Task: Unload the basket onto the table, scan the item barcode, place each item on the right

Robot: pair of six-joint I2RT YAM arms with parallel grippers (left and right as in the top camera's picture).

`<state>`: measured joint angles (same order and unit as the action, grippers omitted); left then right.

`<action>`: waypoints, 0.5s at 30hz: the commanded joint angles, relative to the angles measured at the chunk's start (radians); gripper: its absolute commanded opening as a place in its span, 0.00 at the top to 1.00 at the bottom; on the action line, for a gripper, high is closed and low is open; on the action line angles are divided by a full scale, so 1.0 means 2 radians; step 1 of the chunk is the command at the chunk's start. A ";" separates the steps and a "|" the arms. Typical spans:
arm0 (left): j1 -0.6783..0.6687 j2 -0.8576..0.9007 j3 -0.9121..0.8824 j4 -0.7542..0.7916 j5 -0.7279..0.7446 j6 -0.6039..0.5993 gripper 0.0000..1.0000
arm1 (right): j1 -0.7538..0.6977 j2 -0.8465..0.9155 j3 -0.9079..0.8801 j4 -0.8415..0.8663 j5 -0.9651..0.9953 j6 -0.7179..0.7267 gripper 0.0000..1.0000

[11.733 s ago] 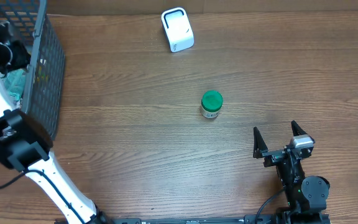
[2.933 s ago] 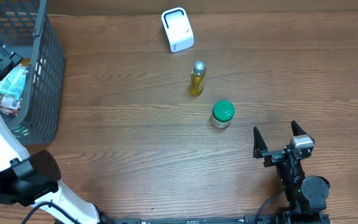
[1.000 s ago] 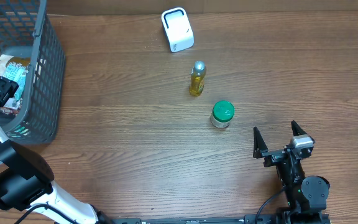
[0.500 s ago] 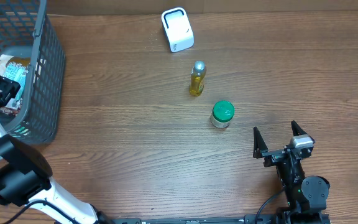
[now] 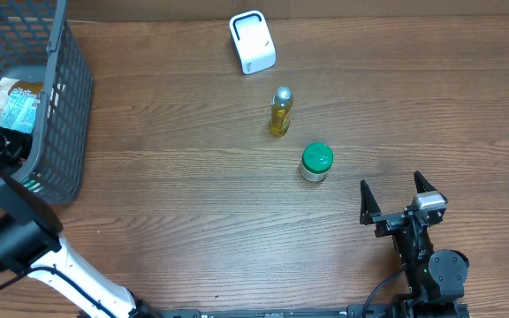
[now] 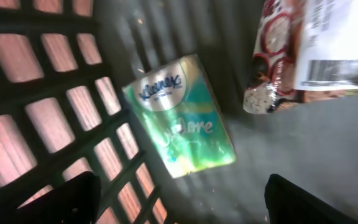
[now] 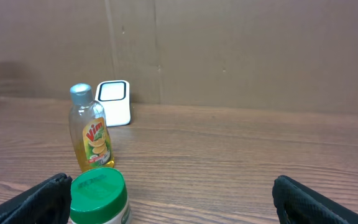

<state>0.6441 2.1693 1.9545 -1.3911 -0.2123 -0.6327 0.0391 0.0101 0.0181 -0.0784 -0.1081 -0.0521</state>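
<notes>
Tissue pack [image 6: 182, 118] inside grey basket [image 5: 67, 102]

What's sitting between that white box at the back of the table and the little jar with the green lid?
A small yellow bottle with a silver cap stands upright there, clearest in the overhead view.

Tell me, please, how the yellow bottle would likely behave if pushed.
The bottle stands upright, tall and narrow, so a push up high would probably tip it. Its body looks round and smooth, so once down it may roll. It seems nearly full of yellow liquid, so likely rather heavy for its size.
</notes>
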 commanded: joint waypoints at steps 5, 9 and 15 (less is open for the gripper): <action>0.003 0.062 -0.003 -0.003 0.002 -0.064 0.15 | -0.001 -0.004 -0.005 0.002 -0.003 -0.001 0.00; 0.003 0.080 -0.003 0.005 0.002 -0.069 0.18 | -0.001 -0.004 -0.005 0.002 -0.003 -0.001 0.00; 0.001 0.081 -0.003 0.014 0.002 -0.069 0.50 | -0.001 -0.004 -0.005 0.002 -0.003 -0.001 0.00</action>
<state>0.6437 2.3135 1.9526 -1.3670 -0.2054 -0.7559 0.0391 0.0101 0.0181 -0.0784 -0.1081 -0.0525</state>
